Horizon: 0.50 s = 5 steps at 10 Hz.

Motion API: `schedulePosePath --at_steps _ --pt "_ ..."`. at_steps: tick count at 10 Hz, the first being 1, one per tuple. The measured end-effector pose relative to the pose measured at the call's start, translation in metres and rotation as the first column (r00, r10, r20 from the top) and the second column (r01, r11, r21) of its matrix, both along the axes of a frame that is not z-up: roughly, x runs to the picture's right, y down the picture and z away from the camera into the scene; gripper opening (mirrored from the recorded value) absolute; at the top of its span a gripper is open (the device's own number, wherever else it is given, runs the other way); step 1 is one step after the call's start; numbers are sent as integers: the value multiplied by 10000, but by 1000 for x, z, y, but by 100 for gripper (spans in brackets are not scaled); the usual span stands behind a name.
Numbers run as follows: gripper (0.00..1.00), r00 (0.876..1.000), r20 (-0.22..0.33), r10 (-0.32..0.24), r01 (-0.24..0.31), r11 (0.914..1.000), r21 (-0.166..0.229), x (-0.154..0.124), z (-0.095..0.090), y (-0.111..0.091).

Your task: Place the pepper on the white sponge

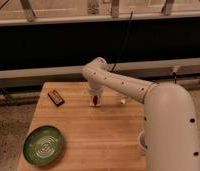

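Your hand pinches the pepper low over the surface, near its far edge.

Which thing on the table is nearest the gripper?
The pepper, dark red, right at the gripper; the green plate and dark block lie farther left.

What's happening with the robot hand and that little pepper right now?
Hand at table's far side, pointing down, dark red pepper between its fingers. White sponge not visible from here. Green plate and dark block well aside.
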<state>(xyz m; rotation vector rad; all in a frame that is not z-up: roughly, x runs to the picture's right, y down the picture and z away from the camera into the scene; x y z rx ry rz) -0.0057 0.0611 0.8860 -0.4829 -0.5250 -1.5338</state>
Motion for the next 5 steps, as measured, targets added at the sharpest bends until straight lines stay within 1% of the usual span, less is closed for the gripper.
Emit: schedulePosePath --at_steps 3,4,5 --pt "0 9999 -26 101 -101 9999 -9 1 13 -6" --pt "3 9999 -47 148 -148 9999 -19 3 16 -7" --pt "10 9999 -22 102 -102 9999 -24 4 14 -6"
